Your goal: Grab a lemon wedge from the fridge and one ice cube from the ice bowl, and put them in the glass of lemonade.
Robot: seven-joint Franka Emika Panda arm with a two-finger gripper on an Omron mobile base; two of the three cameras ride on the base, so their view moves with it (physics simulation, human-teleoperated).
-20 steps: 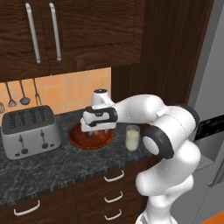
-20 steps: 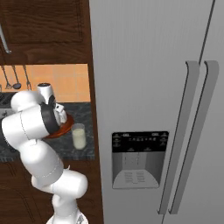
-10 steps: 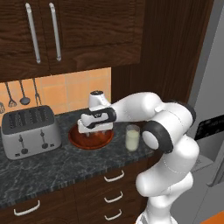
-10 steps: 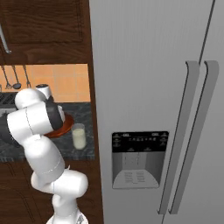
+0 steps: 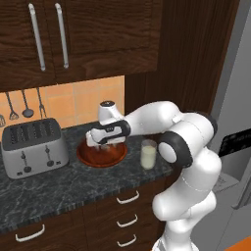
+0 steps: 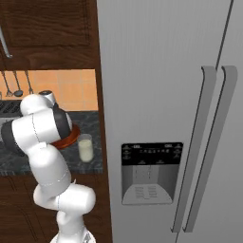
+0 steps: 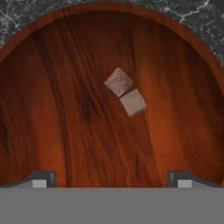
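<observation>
The ice bowl (image 5: 93, 158), shallow and reddish-brown, sits on the dark counter, and its rim (image 6: 72, 135) shows past the arm in the right base view. My gripper (image 5: 101, 145) hangs open just above its middle, pointing down. In the hand view two pale ice cubes (image 7: 118, 82) (image 7: 133, 102) lie touching on the bowl floor (image 7: 65, 109), ahead of the wide-apart fingertips (image 7: 41, 179), with nothing between them. The glass of lemonade (image 5: 148, 154) (image 6: 85, 148) stands just right of the bowl. The fridge (image 6: 166, 95) has both doors shut. The lemon wedge is out of view.
A silver toaster (image 5: 33, 147) stands left of the bowl. Utensils (image 5: 22, 105) hang on the orange tiled wall behind. Dark upper cabinets (image 5: 73, 34) overhang the counter, and drawers (image 5: 128, 198) run below its front edge.
The hand has moved slightly left over the bowl. The jaws have stayed wide, and the bowl and glass have not moved.
</observation>
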